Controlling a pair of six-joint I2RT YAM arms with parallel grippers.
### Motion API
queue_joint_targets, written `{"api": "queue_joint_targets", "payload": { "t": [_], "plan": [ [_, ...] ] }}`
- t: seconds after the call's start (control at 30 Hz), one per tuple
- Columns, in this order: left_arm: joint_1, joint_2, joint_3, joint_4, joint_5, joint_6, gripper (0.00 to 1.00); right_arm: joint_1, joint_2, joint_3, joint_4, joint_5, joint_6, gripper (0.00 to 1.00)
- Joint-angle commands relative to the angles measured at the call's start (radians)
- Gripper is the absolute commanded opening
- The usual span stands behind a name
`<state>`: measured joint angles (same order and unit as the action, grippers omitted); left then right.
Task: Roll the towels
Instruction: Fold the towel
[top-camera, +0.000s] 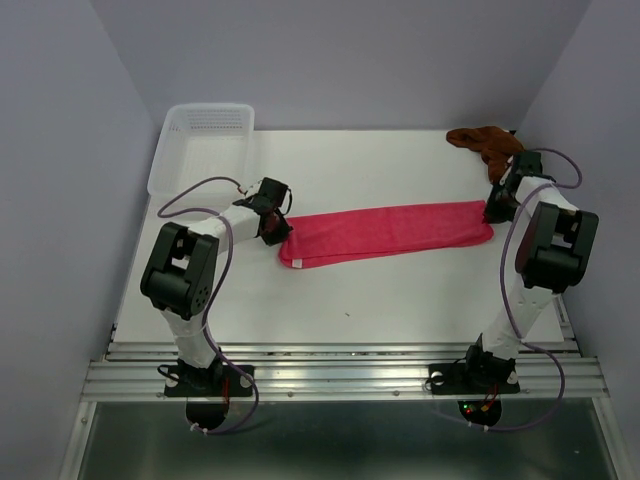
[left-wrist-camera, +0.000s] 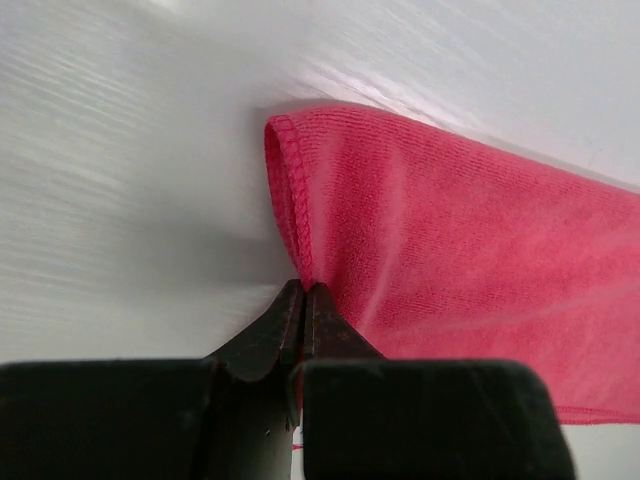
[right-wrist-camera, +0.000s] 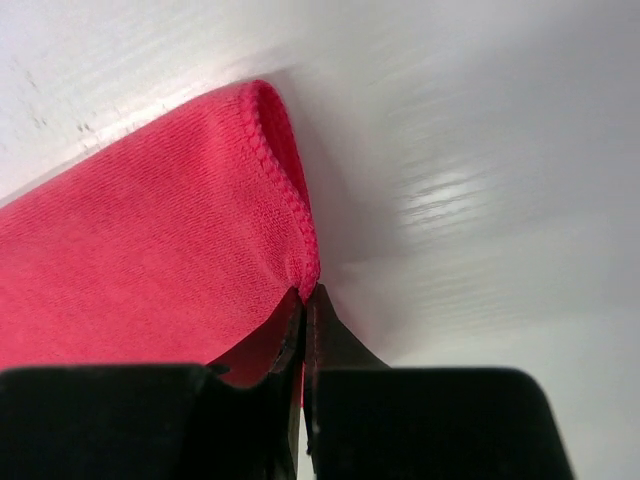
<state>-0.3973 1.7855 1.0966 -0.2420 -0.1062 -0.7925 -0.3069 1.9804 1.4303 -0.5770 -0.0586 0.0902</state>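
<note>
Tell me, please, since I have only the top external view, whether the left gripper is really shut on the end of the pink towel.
Observer: Yes. In the left wrist view the left gripper is closed, with the stitched hem of the pink towel pinched at its very tip.
Operator: Thank you. And the right one? I see it only from above.
Observer: The right wrist view shows the right gripper closed in the same way, pinching the stitched hem at the towel's other end, just below a rounded corner of the cloth.
</note>
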Motion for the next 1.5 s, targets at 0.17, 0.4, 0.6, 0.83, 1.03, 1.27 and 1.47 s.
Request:
{"api": "queue_joint_targets", "payload": {
  "t": [0.17, 0.4, 0.6, 0.83, 1.03, 1.27, 1.47],
  "plan": [
    [-0.069, 0.011, 0.06, 0.072, 0.057, 0.003, 0.0, 0.005, -0.169, 0.088, -0.052, 0.052, -0.009, 0.01],
    [-0.069, -0.011, 0.022, 0.07, 0.045, 0.001, 0.0, 0.231, -0.221, 0.136, -0.121, 0.167, -0.014, 0.01],
    [-0.069, -0.027, -0.017, 0.063, 0.027, -0.001, 0.0, 0.414, -0.27, 0.136, -0.139, 0.122, 0.045, 0.01],
    [-0.069, -0.043, -0.066, 0.067, 0.02, -0.002, 0.08, 0.604, -0.25, 0.153, -0.129, 0.008, 0.1, 0.01],
    [-0.069, -0.054, -0.095, 0.095, 0.025, -0.002, 0.1, 0.722, -0.21, 0.185, -0.097, -0.069, 0.175, 0.01],
    [-0.069, -0.07, -0.113, 0.109, 0.026, -0.005, 0.1, 0.856, -0.152, 0.246, -0.017, -0.174, 0.249, 0.01],
    [-0.067, -0.078, -0.127, 0.122, 0.04, -0.01, 0.09, 0.923, -0.082, 0.308, 0.002, -0.193, 0.295, 0.01]
  ]
}}
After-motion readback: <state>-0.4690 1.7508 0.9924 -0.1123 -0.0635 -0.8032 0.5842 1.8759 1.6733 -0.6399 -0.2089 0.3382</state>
